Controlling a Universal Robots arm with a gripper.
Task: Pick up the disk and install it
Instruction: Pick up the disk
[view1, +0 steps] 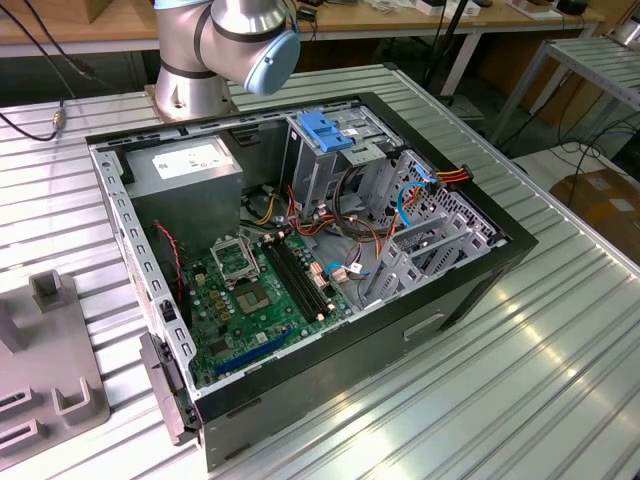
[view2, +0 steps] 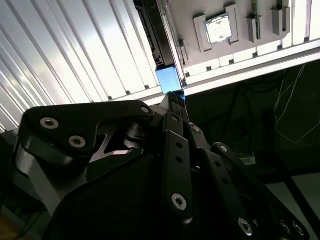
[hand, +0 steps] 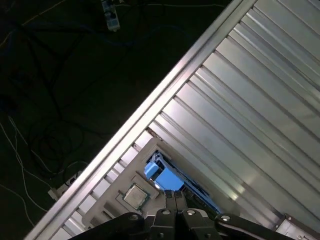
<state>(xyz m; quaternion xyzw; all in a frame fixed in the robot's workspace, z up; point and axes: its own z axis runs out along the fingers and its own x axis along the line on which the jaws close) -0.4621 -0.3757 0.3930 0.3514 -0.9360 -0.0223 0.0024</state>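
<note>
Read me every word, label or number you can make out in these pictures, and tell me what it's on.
White sticker on the grey power-supply box: print too small to read.
Square chip in the second wrist view: markings too blurred to read.
Nothing else is legible.

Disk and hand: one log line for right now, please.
disk: on edge at grey fixture, outside case | hand: empty, well above disk | install: not done
</note>
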